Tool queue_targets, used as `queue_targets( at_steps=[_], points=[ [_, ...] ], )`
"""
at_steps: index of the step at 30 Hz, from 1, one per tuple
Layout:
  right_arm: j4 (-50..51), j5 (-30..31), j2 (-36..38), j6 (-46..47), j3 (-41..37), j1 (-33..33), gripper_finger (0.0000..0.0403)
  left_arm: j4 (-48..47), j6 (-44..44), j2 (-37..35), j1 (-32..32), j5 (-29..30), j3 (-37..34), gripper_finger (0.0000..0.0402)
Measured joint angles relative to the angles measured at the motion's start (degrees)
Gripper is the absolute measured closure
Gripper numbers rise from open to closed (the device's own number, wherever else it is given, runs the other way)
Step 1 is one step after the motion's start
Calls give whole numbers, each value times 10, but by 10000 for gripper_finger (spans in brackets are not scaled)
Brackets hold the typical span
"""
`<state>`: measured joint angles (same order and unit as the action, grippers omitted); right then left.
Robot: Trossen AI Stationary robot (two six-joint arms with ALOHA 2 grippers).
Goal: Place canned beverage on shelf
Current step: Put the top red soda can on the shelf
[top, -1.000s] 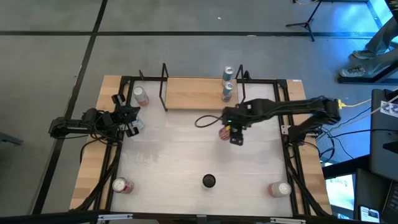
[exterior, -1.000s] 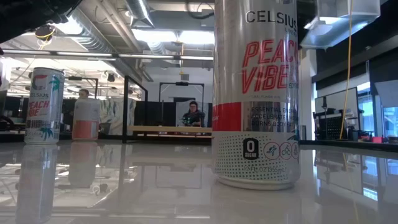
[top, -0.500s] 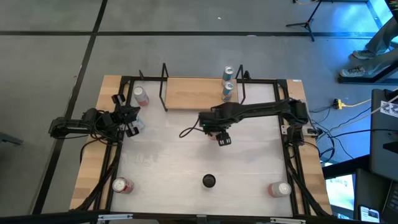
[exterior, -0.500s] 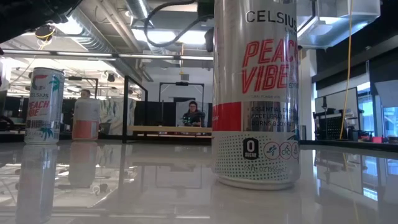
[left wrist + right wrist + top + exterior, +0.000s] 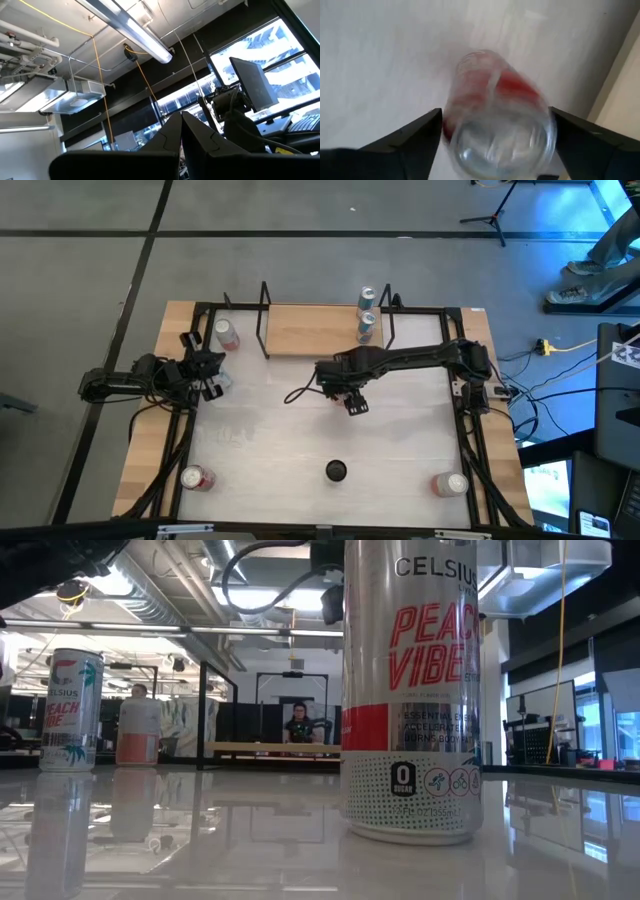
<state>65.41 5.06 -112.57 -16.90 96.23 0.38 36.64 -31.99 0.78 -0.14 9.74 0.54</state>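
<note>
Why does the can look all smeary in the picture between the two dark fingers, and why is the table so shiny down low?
Right wrist view: the can between the right gripper fingers is smeared by motion blur, its red band streaky. Low view: the glossy tabletop mirrors the big can and the ceiling lights. Left wrist view: a bright ceiling light against dark surroundings.

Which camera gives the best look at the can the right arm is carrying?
The right wrist view: the can fills the picture between the open right gripper. In the high view the arm hides it; the low and left wrist views do not show it.
</note>
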Motion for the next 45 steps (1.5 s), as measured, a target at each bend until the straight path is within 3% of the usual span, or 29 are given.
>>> queue_targets(
  at_steps=[7, 14, 21, 27, 32, 36, 40, 45],
  points=[
    [17, -1, 0, 1, 15, 0, 12, 0, 0, 0, 0, 0, 0, 395],
    [68, -7, 10, 35, 75, 0, 13, 0, 0, 0, 0, 0, 0, 395],
    [42, -45, 59, 91, 73, 0, 13, -2, 0, 0, 0, 0, 0, 395],
    [-62, -39, 112, 155, -8, 0, 13, -2, 1, 0, 0, 0, 0, 395],
    [-151, 31, 155, 229, -103, 0, 13, -2, 1, 0, 0, 0, 0, 395],
    [-214, 48, 169, 299, -170, 0, 13, -2, 1, 0, 0, 0, 0, 395],
    [-263, 45, 169, 358, -202, 0, 13, -2, 0, 0, 0, 0, 0, 395],
    [-287, 49, 165, 365, -216, 0, 13, -1, 0, 0, 0, 0, 0, 395]
  ],
)
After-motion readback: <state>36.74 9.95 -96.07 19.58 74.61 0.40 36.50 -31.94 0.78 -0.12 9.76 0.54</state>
